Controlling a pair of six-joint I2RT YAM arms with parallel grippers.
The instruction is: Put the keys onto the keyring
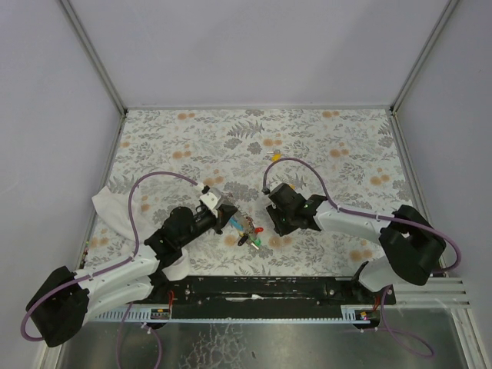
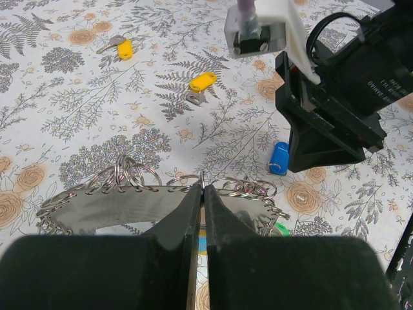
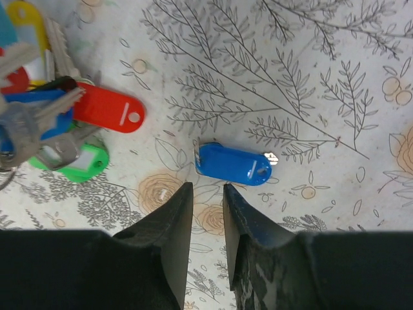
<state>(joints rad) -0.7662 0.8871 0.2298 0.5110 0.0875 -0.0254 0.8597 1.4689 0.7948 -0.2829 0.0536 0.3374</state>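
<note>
My left gripper (image 2: pixel 202 192) is shut on the keyring (image 2: pixel 201 179), a thin metal ring on a shiny curved strap (image 2: pixel 116 203) edged with several small rings. In the top view it (image 1: pixel 233 219) holds a bunch of keys (image 1: pixel 252 232) just above the table. That bunch shows at the left of the right wrist view, with a red tag (image 3: pixel 108 115) and a green tag (image 3: pixel 82 163). A loose blue key (image 3: pixel 233 164) lies flat just beyond my right gripper (image 3: pixel 206 189), whose jaws stand narrowly open and empty. Two yellow keys (image 2: pixel 202 82) (image 2: pixel 124 47) lie farther off.
The floral tablecloth (image 1: pixel 323 146) covers the table between grey walls. A white cloth (image 1: pixel 110 209) lies crumpled at the left edge under my left arm's purple cable. One yellow key (image 1: pixel 275 156) lies behind my right gripper (image 1: pixel 275 211). The two grippers are close together.
</note>
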